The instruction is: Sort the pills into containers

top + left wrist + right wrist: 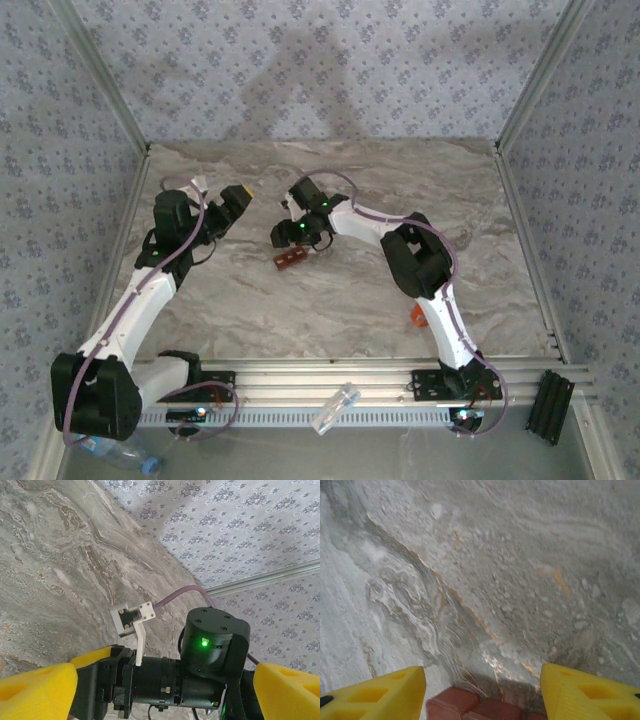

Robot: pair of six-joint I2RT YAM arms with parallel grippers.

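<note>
**A:** Near the right arm's forearm, toward the near right of the surface [330, 310], lies the small orange-red pill bottle [417, 316]. The arm half hides it, and neither gripper is near it.

**B:** So how far along is the sorting?

**A:** Barely begun, I judge. I can make out no pills, loose or sorted. Further out, mid-surface, a red-brown compartment tray [290, 260] lies flat. The right gripper [481, 670] hangs over it, jaws apart, with the tray's edge between the yellow fingers [385, 692]. I cannot tell whether the pads touch it, and nothing looks clamped.

**B:** And the left side?

**A:** The left gripper [234, 197] is spread wide and empty, just left of the right arm's wrist and looking straight at it.

**B:** Anything in the way?

**A:** The two wrists are close together, so they could crowd each other over the tray. The forearm also shields the pill bottle from above. On the near rail rest a clear plastic piece [335, 408] and a black block [550, 403]. A water bottle [125, 460] lies by the left base, well apart from the work.
</note>
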